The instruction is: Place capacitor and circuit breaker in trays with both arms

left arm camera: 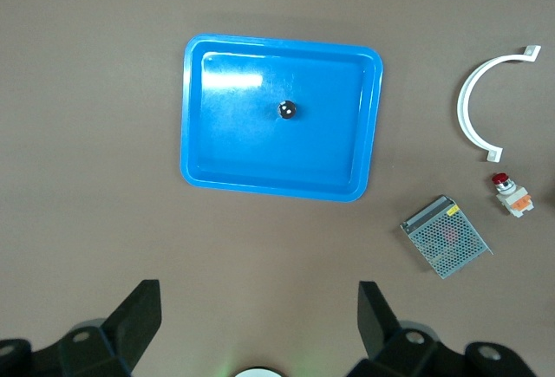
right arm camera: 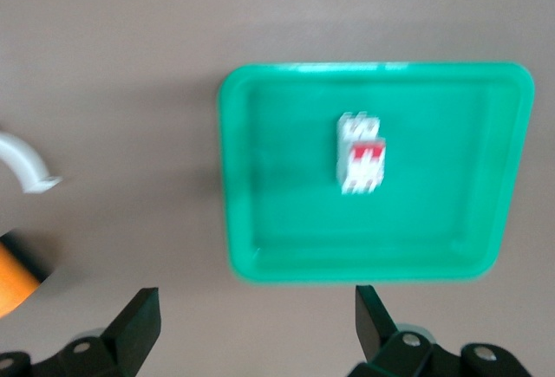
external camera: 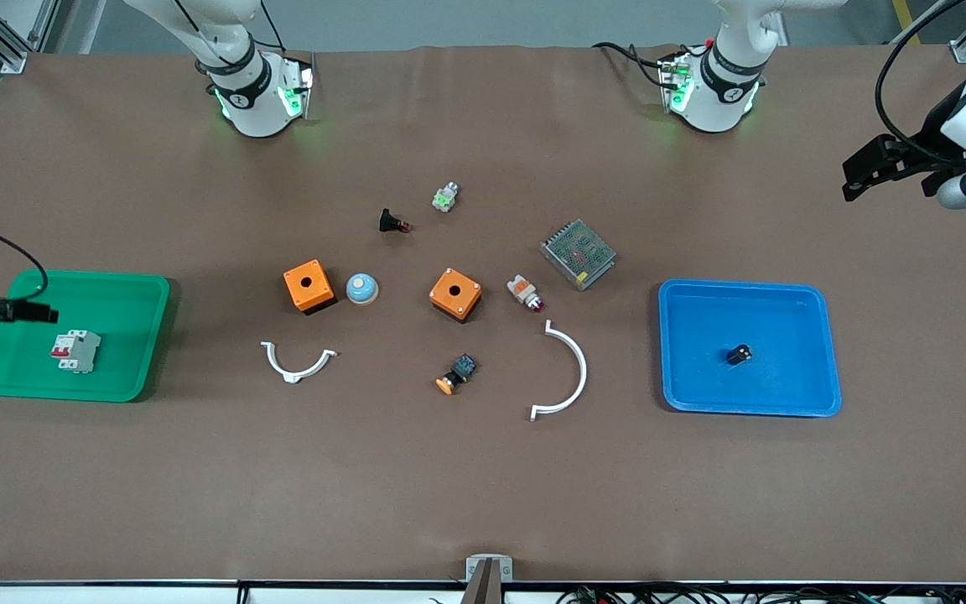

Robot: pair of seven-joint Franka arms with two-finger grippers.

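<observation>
The capacitor (external camera: 740, 355), a tiny black cylinder, lies in the blue tray (external camera: 665, 352) toward the left arm's end of the table. It also shows in the left wrist view (left arm camera: 288, 110) in that tray (left arm camera: 186, 108). The circuit breaker (external camera: 75, 350), white-grey with red levers, lies in the green tray (external camera: 156, 335) toward the right arm's end, and shows in the right wrist view (right arm camera: 361, 153). My left gripper (external camera: 856, 176) is open and empty, raised beside the blue tray; its wrist view shows that tray. My right gripper (external camera: 45, 314) is open and empty over the green tray's edge (right arm camera: 256, 299).
Between the trays lie two orange boxes (external camera: 309, 285) (external camera: 455, 294), a blue dome (external camera: 361, 288), a black push-button (external camera: 393, 222), a green-white part (external camera: 445, 197), a mesh-covered box (external camera: 578, 253), an indicator lamp (external camera: 525, 293), an orange-capped switch (external camera: 457, 374) and two white arcs (external camera: 297, 362) (external camera: 571, 373).
</observation>
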